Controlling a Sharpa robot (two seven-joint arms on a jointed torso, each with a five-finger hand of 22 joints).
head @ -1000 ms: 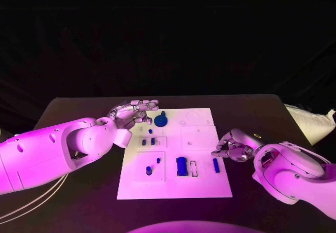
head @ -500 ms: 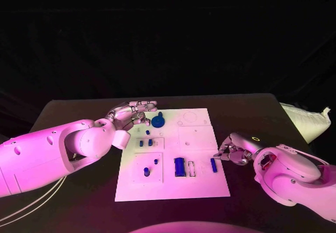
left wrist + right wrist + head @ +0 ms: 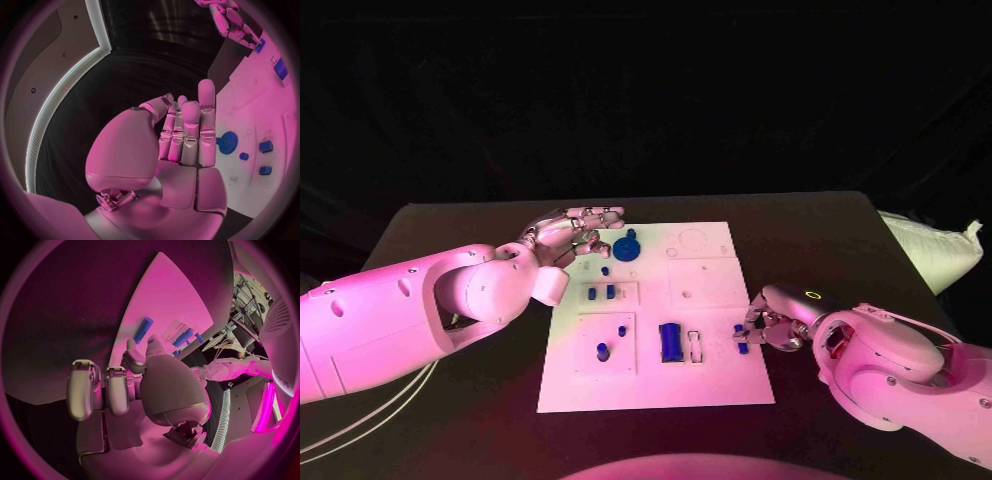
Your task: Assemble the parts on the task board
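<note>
At task board [image 3: 718, 385] right edge, right hand [image 3: 764, 328] poised over slim blue bar [image 3: 741, 339], apparently for a pinch; contact not discernible. Near blue gear [image 3: 629, 247], left hand [image 3: 574, 229] empty, fingers loosely extended, likely on standby.

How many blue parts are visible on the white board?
9: a gear at the far edge, a small part just behind it, a dot, two small blocks, a peg, an oval, a big bar, a thin bar by the right hand. More may be hidden.
</note>
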